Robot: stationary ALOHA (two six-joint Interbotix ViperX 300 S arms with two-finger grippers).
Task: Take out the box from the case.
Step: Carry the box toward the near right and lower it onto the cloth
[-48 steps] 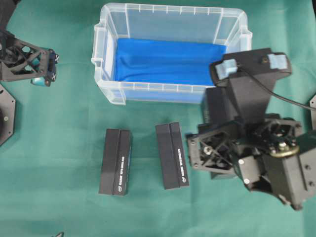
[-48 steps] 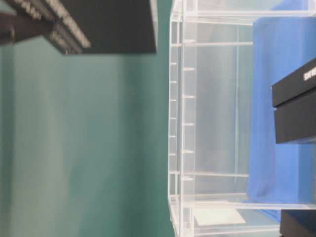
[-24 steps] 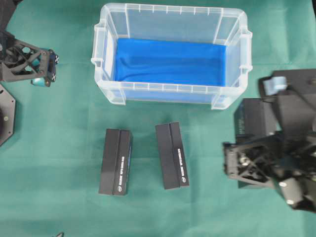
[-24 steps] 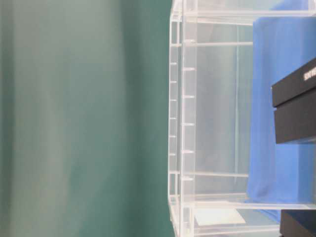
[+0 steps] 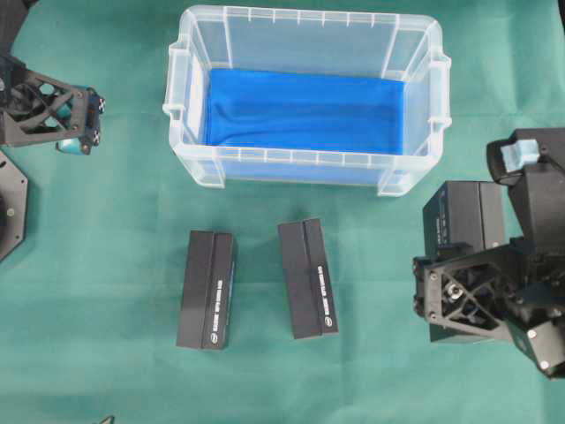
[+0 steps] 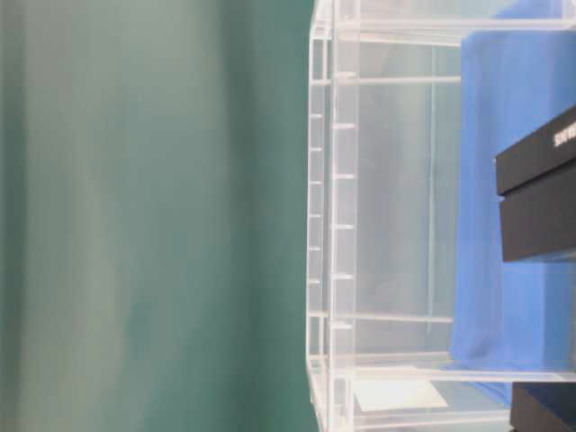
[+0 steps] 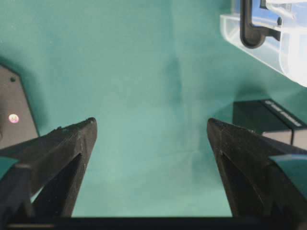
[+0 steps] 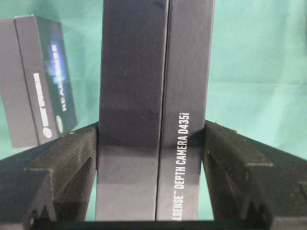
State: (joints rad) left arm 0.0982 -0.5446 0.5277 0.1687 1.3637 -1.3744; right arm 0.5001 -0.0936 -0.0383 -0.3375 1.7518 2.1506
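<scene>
The right hand is gripping a black box between its two fingers, pressed against both long sides, and in the overhead view that box is sitting outside the case, near the counter's right edge. The case itself is showing only its blue lining now, nothing inside. Two more black boxes are lying side by side toward the counter's near edge, one on the left and one just right of it, well apart from the case.

So this looks like the set-down step: the lift-out seems done, and the next move is calling for lowering the box flat onto the green counter, then spreading the fingers and backing away without dragging it.

Writing on the held box is reading "SENSE DEPTH CAMERA D435i"; the neighbouring box's side is reading "REALSENSE".

The left hand is hanging wide apart, holding nothing, over bare counter by the left edge.
</scene>
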